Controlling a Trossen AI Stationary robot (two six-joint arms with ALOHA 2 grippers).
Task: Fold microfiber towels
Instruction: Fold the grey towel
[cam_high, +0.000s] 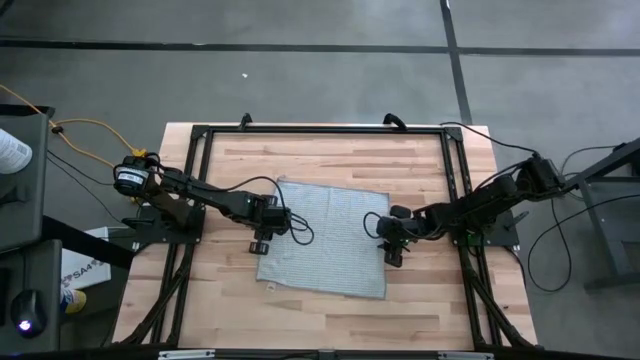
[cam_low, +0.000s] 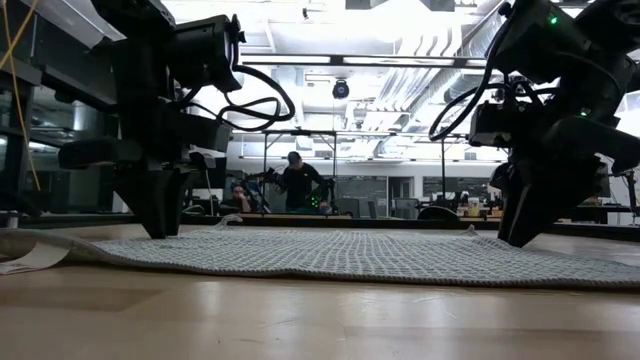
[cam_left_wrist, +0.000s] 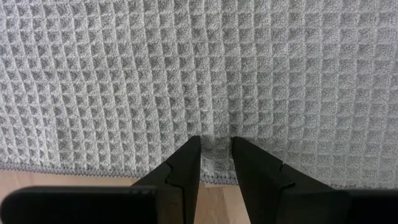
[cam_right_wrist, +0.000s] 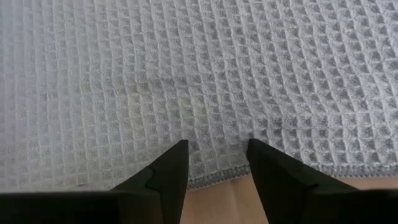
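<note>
Towel, grey waffle-weave microfiber square (cam_high: 325, 238), lies flat; left gripper (cam_left_wrist: 216, 149) and right gripper (cam_right_wrist: 217, 152) stand parted over opposite edges. Pinch both hems evenly before lifting.

A wooden counter (cam_high: 330, 160) lies under both grippers; a person (cam_low: 294, 183) stands far beyond them.

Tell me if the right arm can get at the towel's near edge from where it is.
Probably yes. The right end effector sits at the towel's hemmed edge, fingers open astride it, with nothing in the way.
</note>
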